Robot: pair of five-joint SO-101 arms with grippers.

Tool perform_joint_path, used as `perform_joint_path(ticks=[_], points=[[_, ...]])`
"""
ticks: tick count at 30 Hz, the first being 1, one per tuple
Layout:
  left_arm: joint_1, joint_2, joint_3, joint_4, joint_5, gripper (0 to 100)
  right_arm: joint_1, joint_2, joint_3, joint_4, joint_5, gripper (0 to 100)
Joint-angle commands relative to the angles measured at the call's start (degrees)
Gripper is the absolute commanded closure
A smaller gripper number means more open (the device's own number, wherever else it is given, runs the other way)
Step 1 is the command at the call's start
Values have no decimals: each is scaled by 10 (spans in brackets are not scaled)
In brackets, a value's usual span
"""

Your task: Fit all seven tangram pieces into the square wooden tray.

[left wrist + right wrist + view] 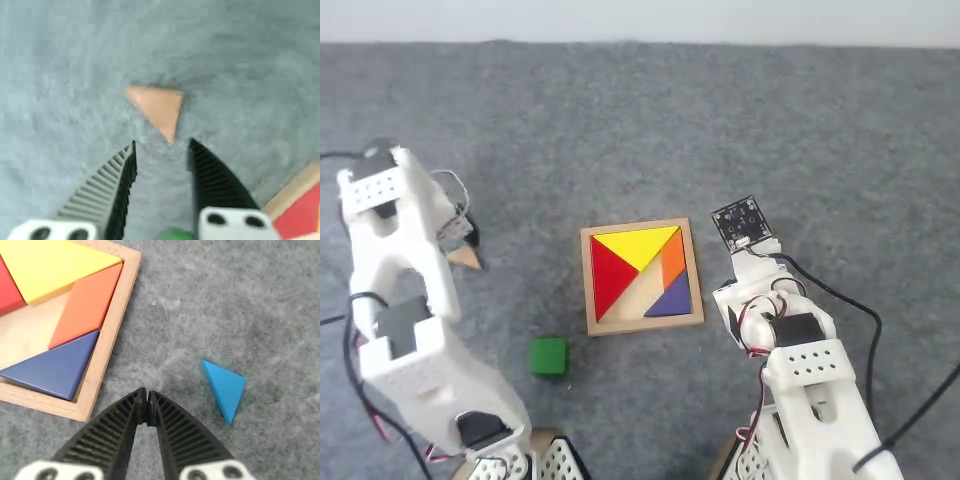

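Your left gripper hangs spread, the tan triangle just ahead of its tips, flat on the carpet and well apart from the tray. If you close off-centre, the thin piece may skid away. Your right gripper is closed and empty, near the blue triangle.

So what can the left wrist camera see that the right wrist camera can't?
Left wrist: a tan triangle on the mat, just ahead of the open left gripper. Right wrist: a light blue triangle near the shut right gripper, plus a yellow piece, orange piece and dark blue piece. Both: the wooden tray and its red piece.
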Motion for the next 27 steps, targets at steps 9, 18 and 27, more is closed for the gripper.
perform_joint_path(ticks=[9,18,27], points=[[19,-44,-7,12,-919,787,-3,-12,-9,-5,25,988],[-8,-44,84,-61,-1105,786,-1,-12,-9,-5,26,987],[-7,-41,87,-126,-1176,786,-3,-12,-9,-5,26,987]])
